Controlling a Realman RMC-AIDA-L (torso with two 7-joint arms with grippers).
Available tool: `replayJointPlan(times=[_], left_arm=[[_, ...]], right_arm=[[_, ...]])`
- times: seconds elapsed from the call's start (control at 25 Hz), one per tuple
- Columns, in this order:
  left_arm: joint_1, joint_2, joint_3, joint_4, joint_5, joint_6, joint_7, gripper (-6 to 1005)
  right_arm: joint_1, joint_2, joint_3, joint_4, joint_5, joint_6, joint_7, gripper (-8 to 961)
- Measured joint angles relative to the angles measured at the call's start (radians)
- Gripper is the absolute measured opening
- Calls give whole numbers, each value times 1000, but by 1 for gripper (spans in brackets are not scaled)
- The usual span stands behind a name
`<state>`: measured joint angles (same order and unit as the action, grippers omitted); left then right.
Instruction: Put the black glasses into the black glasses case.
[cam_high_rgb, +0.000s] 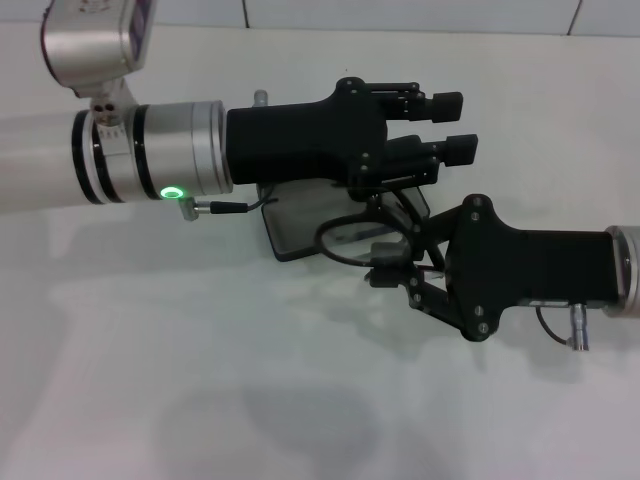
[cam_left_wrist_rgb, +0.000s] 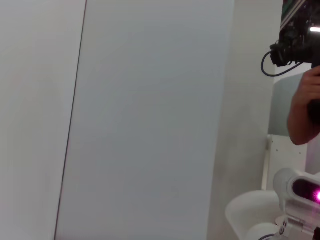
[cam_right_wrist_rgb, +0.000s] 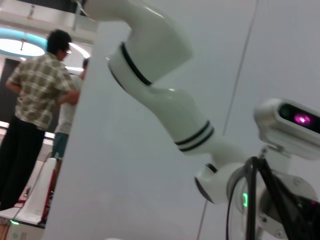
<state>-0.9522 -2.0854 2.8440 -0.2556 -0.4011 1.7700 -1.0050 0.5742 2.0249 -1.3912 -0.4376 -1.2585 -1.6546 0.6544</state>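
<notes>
In the head view the black glasses case (cam_high_rgb: 292, 228) lies open on the white table, partly hidden under my left gripper. The black glasses (cam_high_rgb: 345, 238) hang just over its near right part, with one lens ring showing and the other partly hidden. My right gripper (cam_high_rgb: 384, 264) reaches in from the right and is shut on the glasses' near side. Thin black frame wires show close up in the right wrist view (cam_right_wrist_rgb: 253, 195). My left gripper (cam_high_rgb: 453, 126) hovers over the case's far side, pointing right, open and empty.
The white table (cam_high_rgb: 200, 380) spreads all around the case. The left wrist view shows a pale wall (cam_left_wrist_rgb: 150, 120) and a person's arm (cam_left_wrist_rgb: 304, 112). The right wrist view shows my white left arm (cam_right_wrist_rgb: 165, 105) and people standing farther off (cam_right_wrist_rgb: 40, 90).
</notes>
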Motion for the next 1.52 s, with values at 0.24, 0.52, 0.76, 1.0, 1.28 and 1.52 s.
replayJointPlan(times=[0.24, 0.52, 0.76, 1.0, 1.28, 1.52], left_arm=[[10, 0, 0, 1, -12, 2, 18, 481], [3, 1, 0, 1, -2, 1, 20, 481], [0, 0, 2, 1, 6, -2, 16, 481], [3, 1, 1, -3, 0, -12, 20, 481], [82, 14, 0, -40, -219, -18, 28, 481], [155, 30, 0, -59, -373, -32, 24, 481]], right_arm=[[-3, -2, 0, 0, 5, 52, 2, 129], [-3, 0, 0, 0, 5, 72, 0, 130], [-12, -2, 0, -4, 5, 74, -6, 130], [-12, -2, -1, -4, 4, 91, -37, 131], [-52, -2, -17, -58, -4, 262, -81, 132], [-154, 2, -191, -324, 1, 608, -72, 132]])
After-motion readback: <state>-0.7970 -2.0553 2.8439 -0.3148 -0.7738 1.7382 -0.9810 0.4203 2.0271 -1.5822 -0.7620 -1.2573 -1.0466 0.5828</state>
